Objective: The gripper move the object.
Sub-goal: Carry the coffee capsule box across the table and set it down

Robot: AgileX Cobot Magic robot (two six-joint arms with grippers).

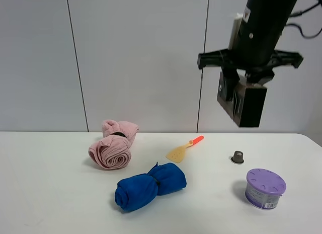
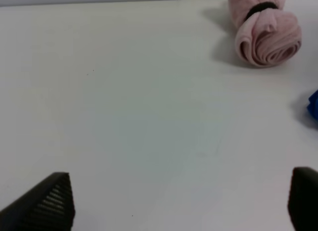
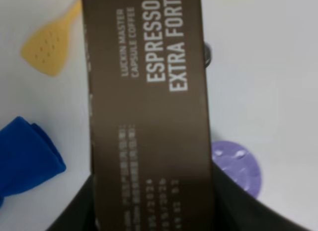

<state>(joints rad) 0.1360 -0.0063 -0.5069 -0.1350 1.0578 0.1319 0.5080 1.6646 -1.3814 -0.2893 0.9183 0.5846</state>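
The box [image 1: 249, 109] hangs in right gripper [image 1: 245, 77]; tub [image 1: 265, 187] lidded

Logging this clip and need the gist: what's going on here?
The right gripper has the brown coffee capsule box clamped and lifted in the air, high above the right side of the table, near the purple tub. The left gripper is open and empty, high over bare table near the pink towel. The blue towel and yellow spatula lie on the table.

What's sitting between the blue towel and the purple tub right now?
Nothing: the high view shows bare table between the blue towel and the purple tub; the small capsule sits farther back.
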